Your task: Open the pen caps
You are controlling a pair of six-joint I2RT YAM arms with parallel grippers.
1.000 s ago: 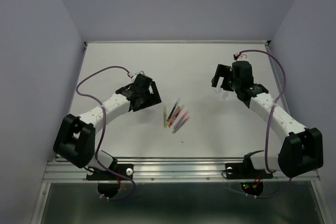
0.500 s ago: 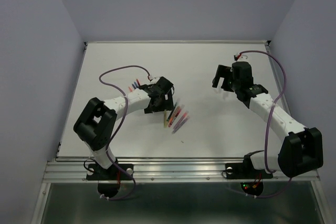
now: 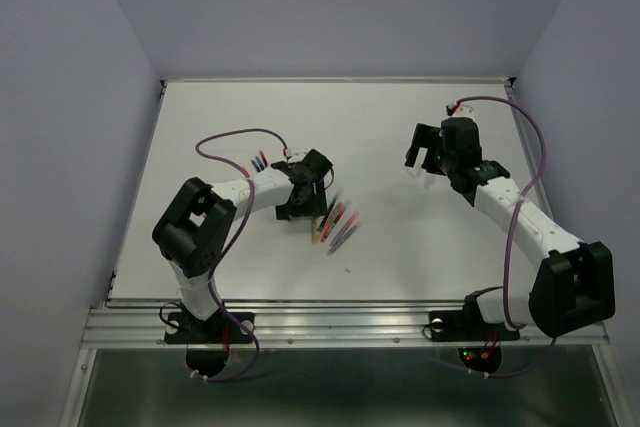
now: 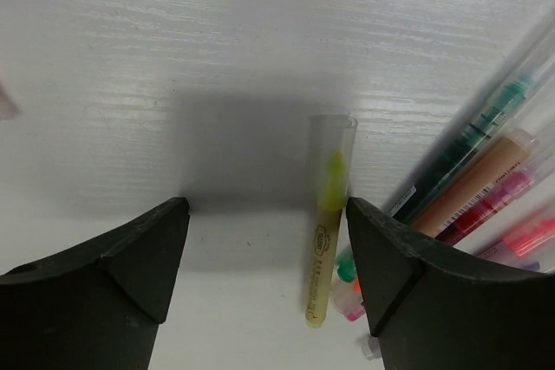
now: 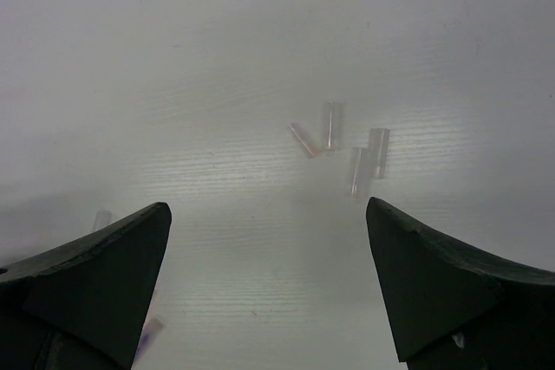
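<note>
Left gripper (image 4: 264,214) poised low over the left edge of the pen heap (image 3: 338,224), jaws spread wide and gripping nothing. Its fingers (image 4: 117,275) straddle the yellow pen (image 4: 323,275), the outermost of the heap, which lies flat on the table (image 3: 420,247) close to the right-hand finger but is not pinched. The cap (image 4: 335,140) is the clear sleeve on the end of this pen that points away from the wrist, with the yellow tip showing through it. Just right of the yellow pen lie the green pen (image 4: 468,140) and brown, red and pink ones, side by side on a slant; the green pen's clear cap shows on its end that points away from the wrist. Right gripper (image 5: 267,210) hovers well to the right of the heap, jaws spread wide and empty. Under it four small clear tubes (image 5: 331,126) lie loose, probably caps already off, though they are blurred. Short red and blue pieces (image 3: 258,160) lie left of the heap, too small to tell whether pens or caps. The pens look light, stiff and smooth, so they are likely to roll or skid when nudged. The cap looks thin-walled and push-fitted, and would probably slip or crack under a hard pinch. A sound hold would be one gripper across mid-barrel and the other across the cap, pulling along the pen's length. The green pen lies close enough to be caught by mistake.
</note>
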